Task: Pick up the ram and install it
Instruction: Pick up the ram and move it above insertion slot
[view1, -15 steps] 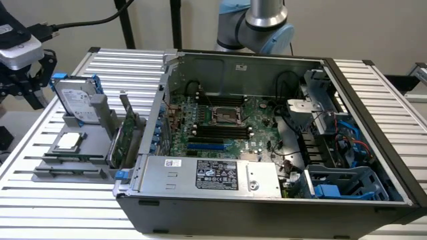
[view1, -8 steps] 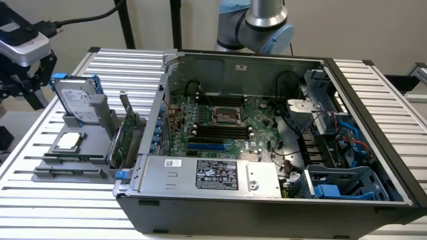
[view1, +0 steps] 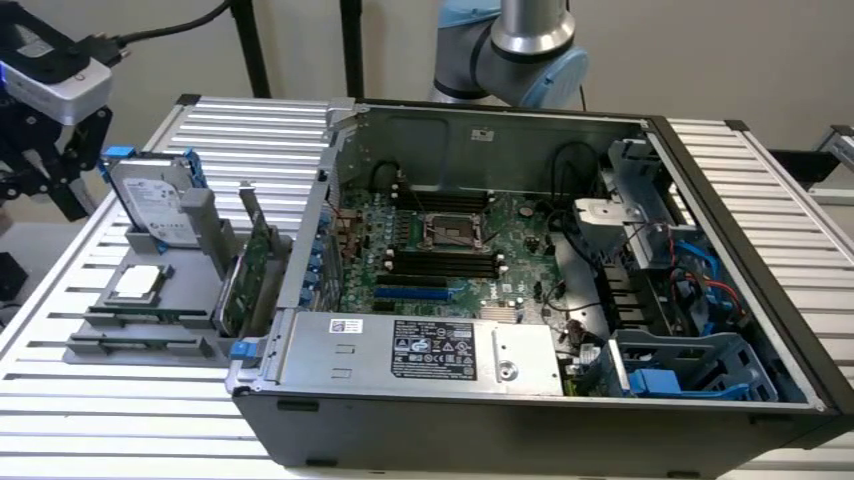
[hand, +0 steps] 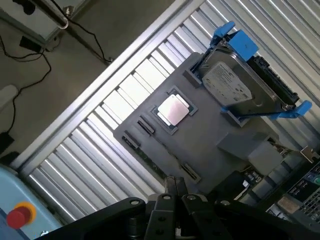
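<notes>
The open computer case sat on the slatted table, its power-supply label unreadable. At the exterior view's left, a grey holder carried a blue-framed hard drive and, along its near edge, the ram. The claw hung above, pressed together and empty.

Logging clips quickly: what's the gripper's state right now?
Gripper: fingers shut together, holding nothing.
</notes>
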